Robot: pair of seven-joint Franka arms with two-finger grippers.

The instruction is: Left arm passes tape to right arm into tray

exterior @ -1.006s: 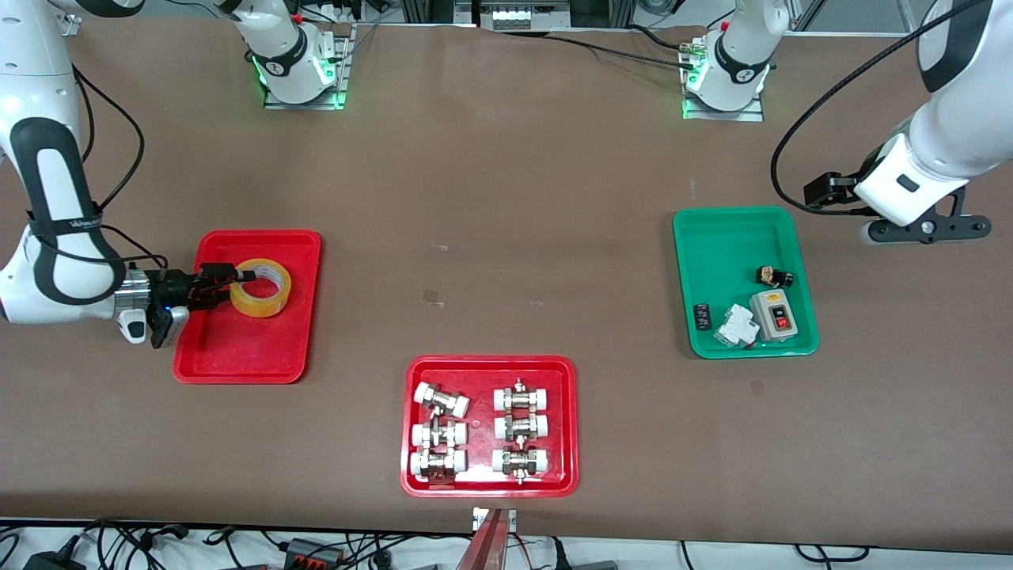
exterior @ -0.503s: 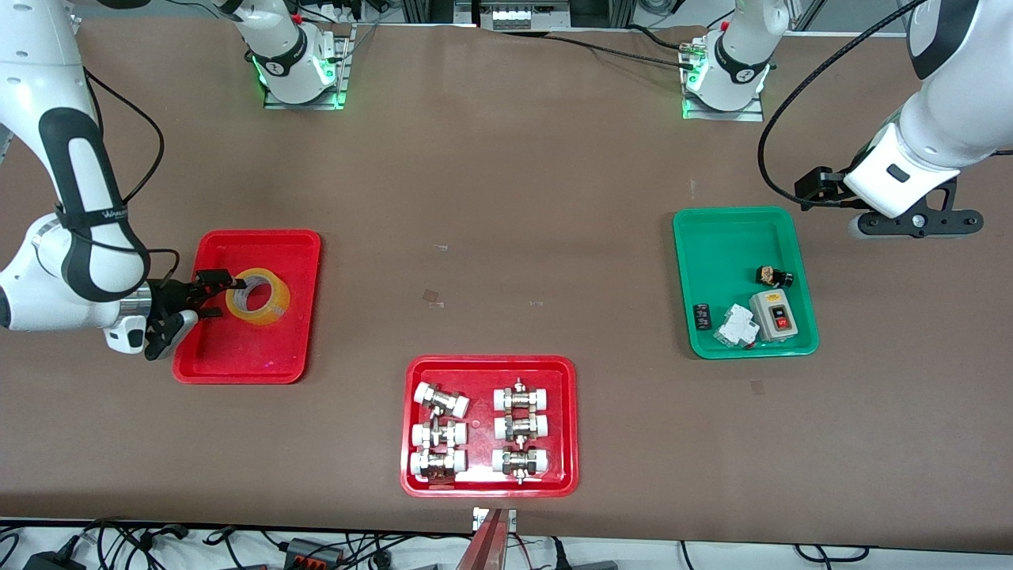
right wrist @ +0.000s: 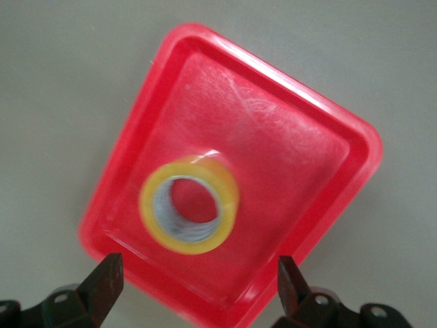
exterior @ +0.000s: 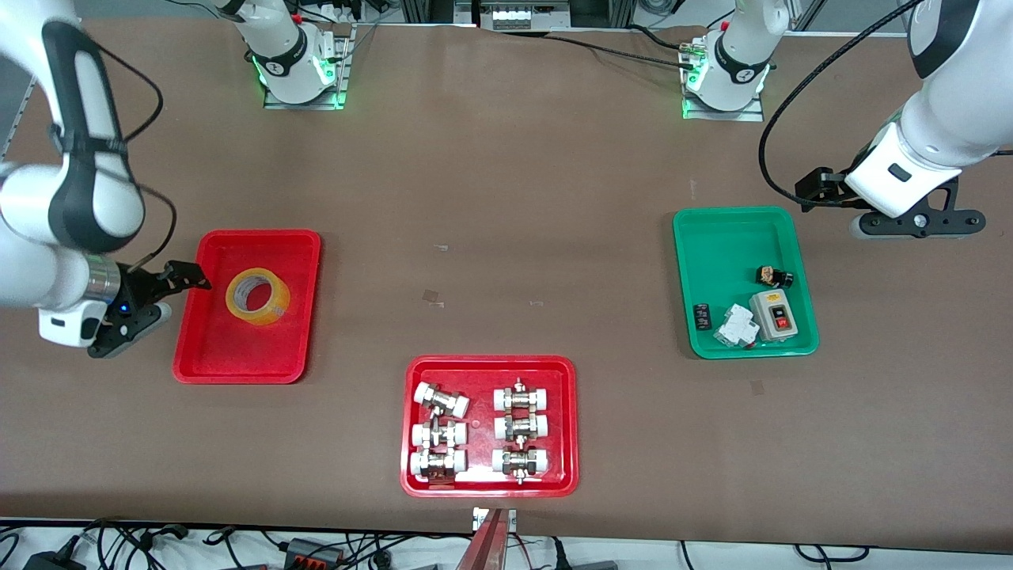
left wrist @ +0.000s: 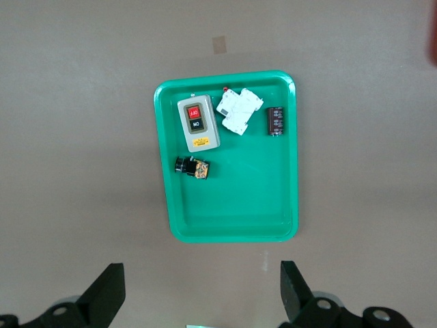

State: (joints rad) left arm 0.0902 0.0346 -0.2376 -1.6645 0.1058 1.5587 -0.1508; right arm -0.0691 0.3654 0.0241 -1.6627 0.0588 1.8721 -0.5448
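Tape point(exterior: 258, 295) lies flat in the plain red tray point(exterior: 237, 356), free of both claws. Right claw point(exterior: 154, 299) spread wide, empty, well above the tray's rim. Judgement: retreat straight up and outward; don't snag the rim. Left claw point(exterior: 918, 226) spread, empty, waits beside the green tray point(exterior: 732, 226).

Brown table point(exterior: 506, 198), carrying three trays. Plain red tray point(exterior: 245, 356) toward the right arm's end; green tray point(exterior: 728, 237) toward the left arm's end; wider red tray point(exterior: 491, 366) with metal fittings between them, nearest the front camera. Small scraps of tape point(exterior: 433, 297) stuck flat near mid-table.
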